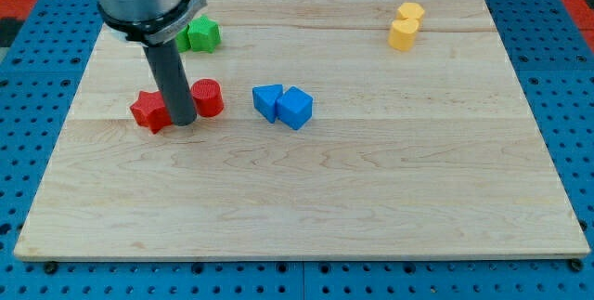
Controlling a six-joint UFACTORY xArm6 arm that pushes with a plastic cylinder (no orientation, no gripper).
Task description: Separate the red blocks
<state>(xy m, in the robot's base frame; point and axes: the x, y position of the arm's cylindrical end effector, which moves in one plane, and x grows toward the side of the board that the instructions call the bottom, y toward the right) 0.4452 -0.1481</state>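
Observation:
A red star-shaped block [148, 111] lies at the view's left on the wooden board [306, 189]. A red cylinder [208, 97] stands just to its right. My tip [182, 121] is down between the two red blocks, touching or nearly touching both. The dark rod rises from there to the arm's metal head at the view's top left and hides part of each red block.
A green block [201, 33] sits above the red ones, partly behind the arm's head. Two blue blocks [268, 101] [296, 108] lie touching right of the red cylinder. Two yellow blocks [409, 12] [403, 33] are close together at the top right.

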